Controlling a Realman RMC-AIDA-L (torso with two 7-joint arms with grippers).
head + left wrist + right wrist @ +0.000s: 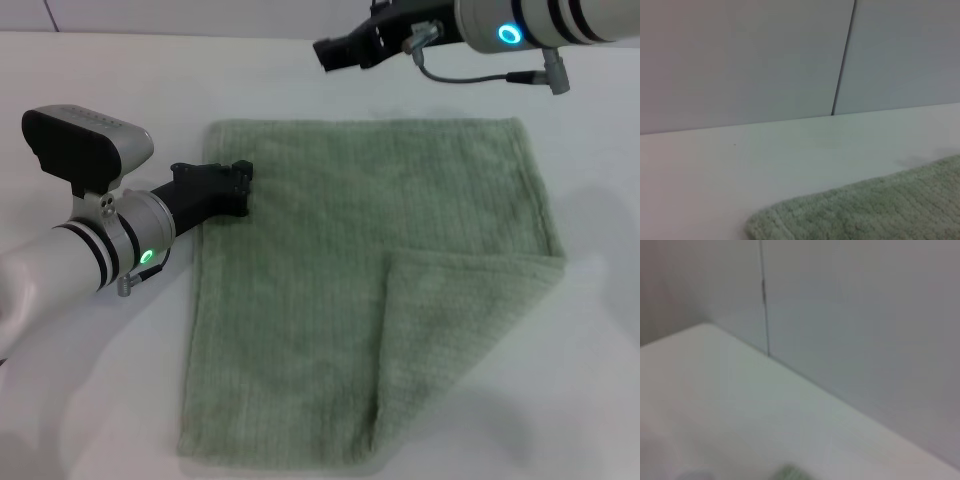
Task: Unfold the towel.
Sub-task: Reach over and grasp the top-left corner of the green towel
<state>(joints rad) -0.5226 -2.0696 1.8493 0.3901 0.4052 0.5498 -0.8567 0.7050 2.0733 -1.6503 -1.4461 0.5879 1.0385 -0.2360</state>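
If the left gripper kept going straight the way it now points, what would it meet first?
The left gripper sits low at the towel's left edge, pointing rightward across it. Straight on, it would probably meet the towel's flat single layer first; whether it already touches the cloth is unclear.

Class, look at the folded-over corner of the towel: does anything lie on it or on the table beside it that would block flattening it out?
Nothing visible does. The folded corner of the towel is bare, and so is the table beside it.
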